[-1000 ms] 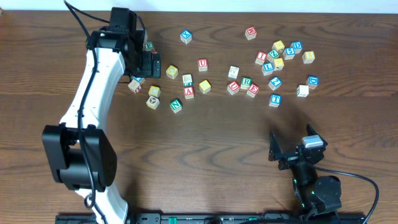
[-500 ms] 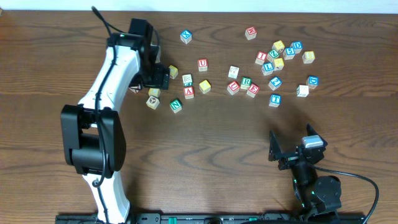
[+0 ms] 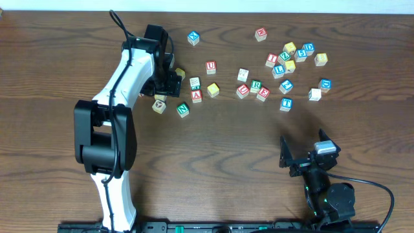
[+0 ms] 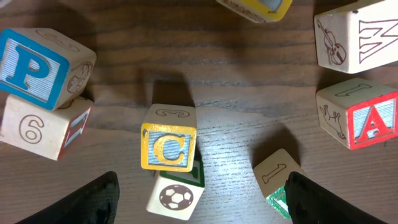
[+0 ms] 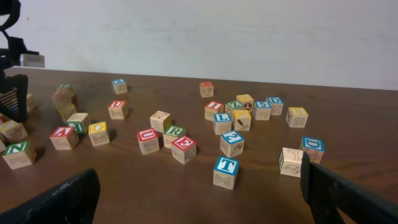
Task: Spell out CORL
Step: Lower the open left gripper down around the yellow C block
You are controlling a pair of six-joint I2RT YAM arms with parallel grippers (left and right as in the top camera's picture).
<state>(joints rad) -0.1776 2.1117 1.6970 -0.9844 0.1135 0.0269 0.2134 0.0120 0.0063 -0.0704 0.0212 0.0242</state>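
Note:
In the left wrist view a yellow-edged C cube (image 4: 168,146) rests against a soccer-ball cube (image 4: 176,194). My left gripper (image 4: 199,204) is open and empty, hovering above and just short of them. Overhead, the left gripper (image 3: 168,83) covers part of the left cluster, with the C cube (image 3: 160,97) at its lower edge. The green R cube (image 3: 256,85) and the blue L cube (image 3: 279,69) lie to the right, and both show in the right wrist view, R cube (image 5: 173,132) and L cube (image 5: 221,118). I cannot read an O on any cube. My right gripper (image 3: 305,149) is open and empty at the front right.
Beside the C cube lie a blue P cube (image 4: 31,65), a 6 cube (image 4: 37,127), a green-edged cube showing a 1 (image 4: 278,177) and a red A cube (image 4: 367,121). A green N cube (image 3: 183,110) and a blue T cube (image 3: 286,103) lie nearest the front.
The left arm has swung right and slightly forward, from the far-left cubes to above the C cube. The right arm and the cubes have not moved.

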